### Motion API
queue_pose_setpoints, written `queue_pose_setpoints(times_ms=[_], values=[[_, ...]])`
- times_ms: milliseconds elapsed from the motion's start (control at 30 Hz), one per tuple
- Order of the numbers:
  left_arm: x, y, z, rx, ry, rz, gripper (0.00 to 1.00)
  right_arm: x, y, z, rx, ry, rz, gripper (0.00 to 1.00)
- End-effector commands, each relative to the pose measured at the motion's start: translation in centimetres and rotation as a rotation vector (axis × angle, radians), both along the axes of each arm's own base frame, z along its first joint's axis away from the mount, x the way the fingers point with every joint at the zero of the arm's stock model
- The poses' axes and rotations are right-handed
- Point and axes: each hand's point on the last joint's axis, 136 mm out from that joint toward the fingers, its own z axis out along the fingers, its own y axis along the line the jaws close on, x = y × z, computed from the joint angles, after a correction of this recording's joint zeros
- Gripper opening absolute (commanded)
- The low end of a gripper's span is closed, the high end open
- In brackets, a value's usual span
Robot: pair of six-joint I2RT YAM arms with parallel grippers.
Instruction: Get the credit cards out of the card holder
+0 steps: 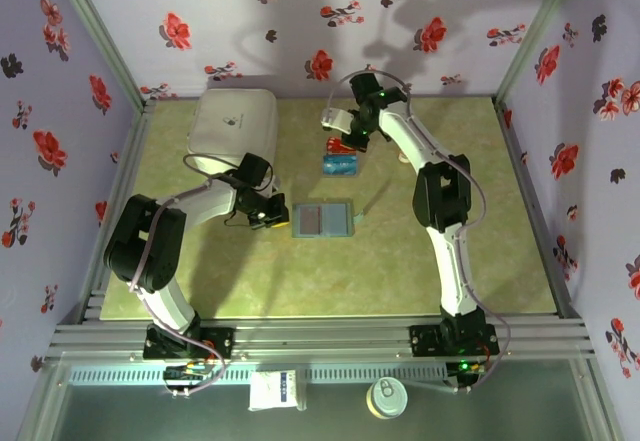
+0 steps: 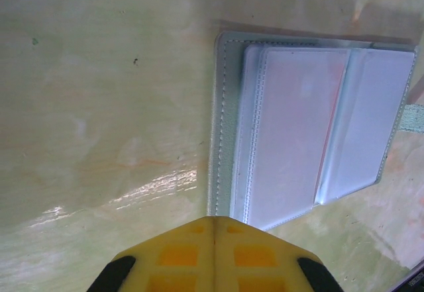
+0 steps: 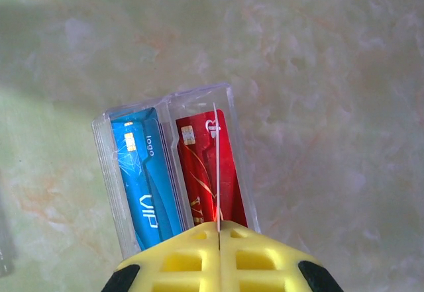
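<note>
While apart, one card holder (image 1: 322,219), three cards (image 1: 340,165).

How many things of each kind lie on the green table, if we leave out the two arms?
Credit cards on the table: 2, the blue card and the red card
Card holder: 1
Clear tray under the cards: 1
White box: 1
Total: 5
</note>
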Motion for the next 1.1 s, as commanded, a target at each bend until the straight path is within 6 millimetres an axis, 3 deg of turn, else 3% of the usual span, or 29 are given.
queue_pose_setpoints(times_ms=[0,100,400,667,1067], values=[[-0.2,0.6,0.0,0.017,0.019,0.015,0.05,0.9,-0.9,0.0,-0.041,-0.031,-0.005,0.13],[0.0,0.4,-0.2,0.015,0.023,0.016,0.05,1.4,-1.3,0.3,-0.052,-0.051,-0.025,0.18],[0.6,-0.1,0.1,-0.003,0.016,0.013,0.05,1.9,-1.2,3.2,0.018,-0.117,-0.103,0.20],[1.3,-0.8,0.5,-0.043,-0.013,0.019,0.04,1.6,-1.1,4.9,0.151,-0.113,-0.316,0.22],[1.8,-2.2,0.2,-0.084,-0.018,-0.001,0.04,-3.6,-0.8,3.8,0.341,0.068,-0.774,0.22]])
